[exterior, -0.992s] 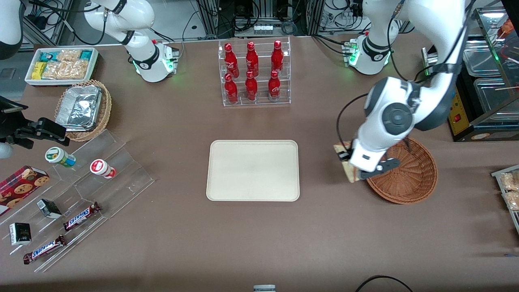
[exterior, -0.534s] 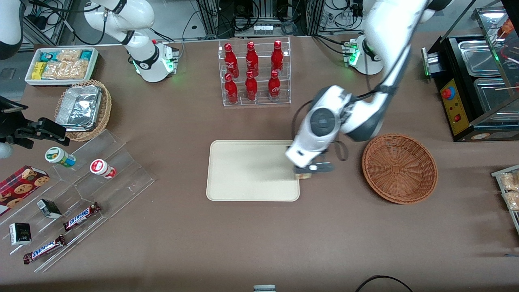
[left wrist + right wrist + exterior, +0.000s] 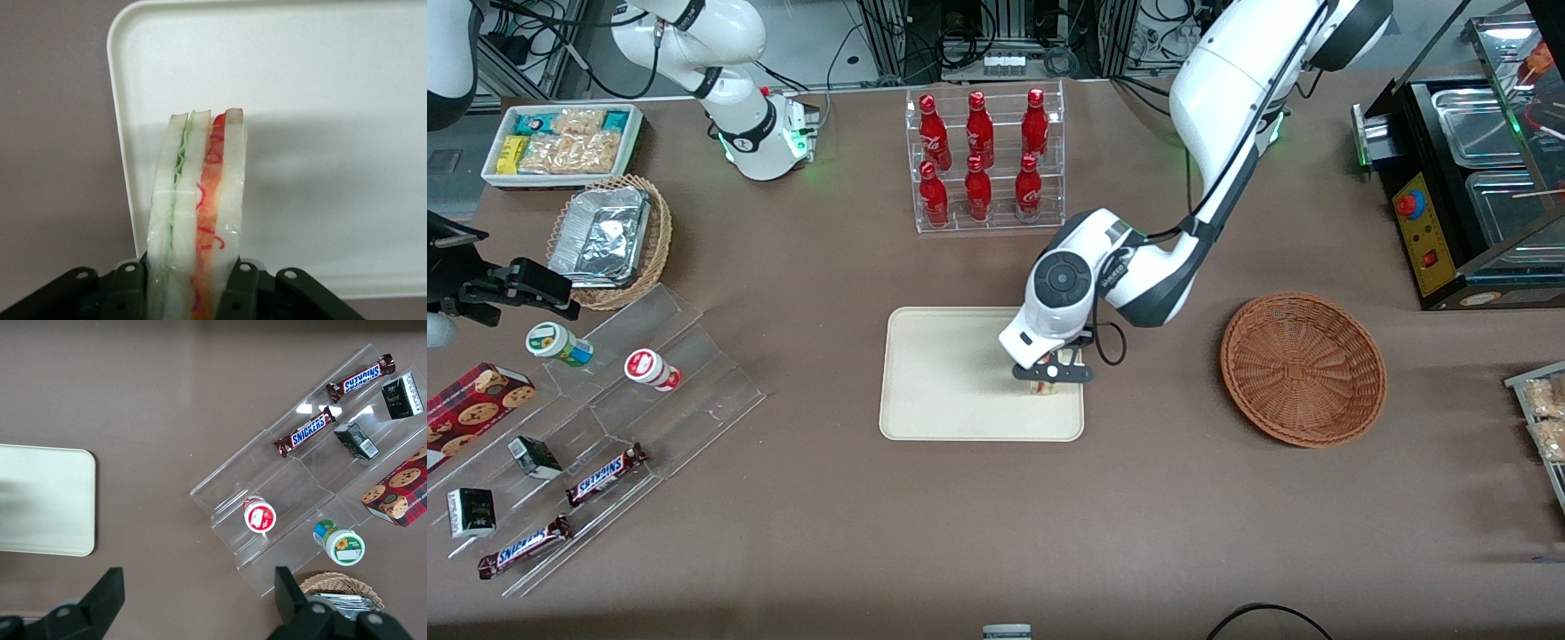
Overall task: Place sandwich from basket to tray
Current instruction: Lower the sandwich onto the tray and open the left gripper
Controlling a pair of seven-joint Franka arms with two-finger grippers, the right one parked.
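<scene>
Cream tray (image 3: 951,373) is your landmark: one gripper (image 3: 1049,375) hangs over its end nearest the basket (image 3: 1303,369), clamped on one sandwich (image 3: 197,213), fingers (image 3: 243,287) pressing both bread faces. You carry the wedge on edge, filling outward, probably so the layers stay together. It appears above the tray surface, not resting on it; release is not yet made. Count: one sandwich, one tray, one basket, which shows nothing inside.

White arm, black gripper (image 3: 1051,374).
</scene>
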